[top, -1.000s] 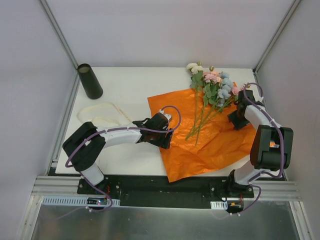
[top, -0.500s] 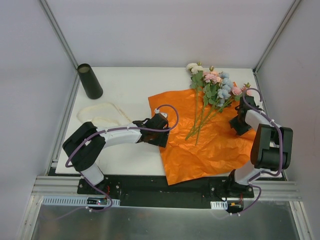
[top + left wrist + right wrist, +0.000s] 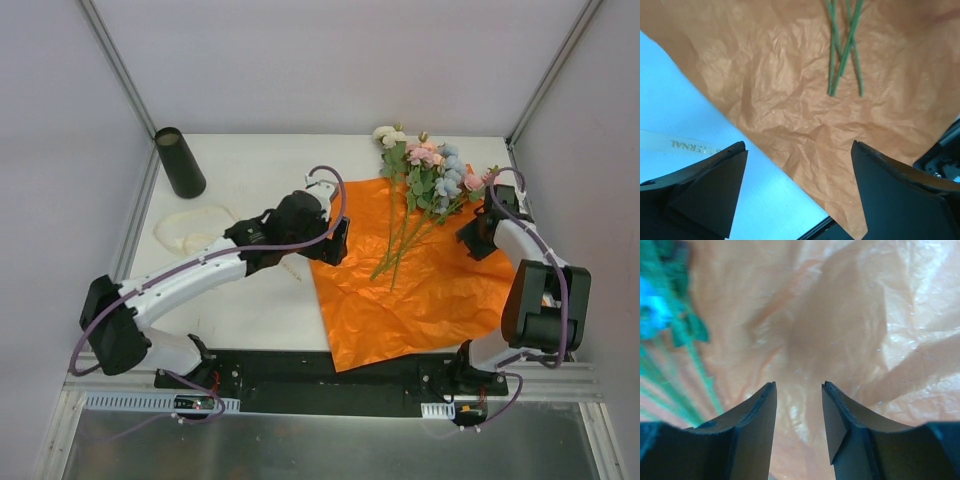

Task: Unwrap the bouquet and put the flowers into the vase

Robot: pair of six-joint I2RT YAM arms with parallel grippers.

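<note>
The bouquet is unwrapped: the orange paper (image 3: 420,290) lies spread flat on the table. On it lie the flowers (image 3: 425,175), their green stems (image 3: 842,55) pointing toward the near side. The dark vase (image 3: 180,162) stands upright at the far left corner. My left gripper (image 3: 335,240) hovers over the paper's left edge, open and holding nothing (image 3: 797,145). Just right of the blooms, my right gripper (image 3: 472,240) is low over the paper (image 3: 840,315), jaws open with nothing between them (image 3: 799,385). Blurred stems and leaves (image 3: 670,340) show at its left.
A cream ribbon (image 3: 195,228) lies loose on the white table (image 3: 250,300) left of the paper; a printed strip of it (image 3: 680,145) shows under the left gripper. Frame posts and grey walls close in the sides and back.
The left arm has risen from the paper's left edge and swung farther out, its jaws opening wider. The right gripper has turned slightly beside the blooms.
</note>
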